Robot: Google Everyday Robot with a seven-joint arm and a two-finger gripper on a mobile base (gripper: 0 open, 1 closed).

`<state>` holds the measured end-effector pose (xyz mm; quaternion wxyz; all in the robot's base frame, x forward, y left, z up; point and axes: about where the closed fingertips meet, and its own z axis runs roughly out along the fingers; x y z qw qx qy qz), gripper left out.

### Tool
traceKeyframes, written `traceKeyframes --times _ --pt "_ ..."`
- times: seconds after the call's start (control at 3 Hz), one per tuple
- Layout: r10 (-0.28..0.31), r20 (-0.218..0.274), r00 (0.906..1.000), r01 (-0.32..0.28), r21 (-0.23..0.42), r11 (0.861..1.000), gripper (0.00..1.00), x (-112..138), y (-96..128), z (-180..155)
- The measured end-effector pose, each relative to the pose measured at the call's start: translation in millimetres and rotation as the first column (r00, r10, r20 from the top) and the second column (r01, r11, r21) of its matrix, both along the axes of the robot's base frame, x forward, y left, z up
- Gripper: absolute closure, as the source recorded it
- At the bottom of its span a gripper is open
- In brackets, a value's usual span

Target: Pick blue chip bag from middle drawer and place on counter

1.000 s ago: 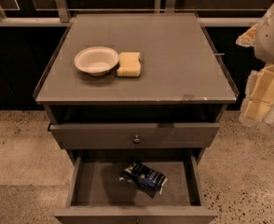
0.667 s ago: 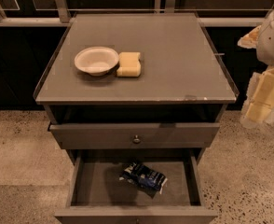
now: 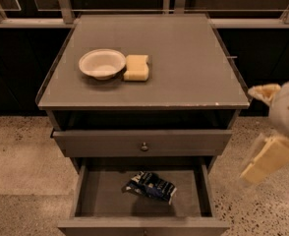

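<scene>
The blue chip bag (image 3: 150, 186) lies flat in the open middle drawer (image 3: 100, 195), near its centre, with white lettering showing. The counter (image 3: 184, 58) is the grey cabinet top above it. My gripper (image 3: 250, 132) is at the right edge of the view, beside the cabinet's front right corner, a little above counter level. Its pale fingers (image 3: 268, 160) stand apart and hold nothing. It is well to the right of the bag and not touching it.
A white bowl (image 3: 101, 63) and a yellow sponge block (image 3: 136, 67) sit side by side on the left of the counter. A closed drawer with a round knob (image 3: 144, 146) is above the open one. Speckled floor surrounds the cabinet; a railing runs behind.
My gripper has moved down along the cabinet's right side but is still above counter height. The bag, bowl and sponge have not moved.
</scene>
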<state>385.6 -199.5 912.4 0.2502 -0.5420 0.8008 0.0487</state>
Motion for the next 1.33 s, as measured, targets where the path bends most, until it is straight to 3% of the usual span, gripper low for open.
traceKeyframes --times 0.33,0.67,1.0,1.33 --pt "-0.1 -0.088 0.991 0.109 0.109 0.988 0.0 -10 -2 -90" --pt "-0.115 -0.147 0.9824 0.132 0.108 0.985 0.0 -24 -3 -132" --pt "-0.191 -0.194 0.9622 0.215 0.112 0.97 0.0 -18 -15 -151" --pt "-0.287 -0.259 0.9224 0.33 0.143 0.933 0.0 0 -21 -211"
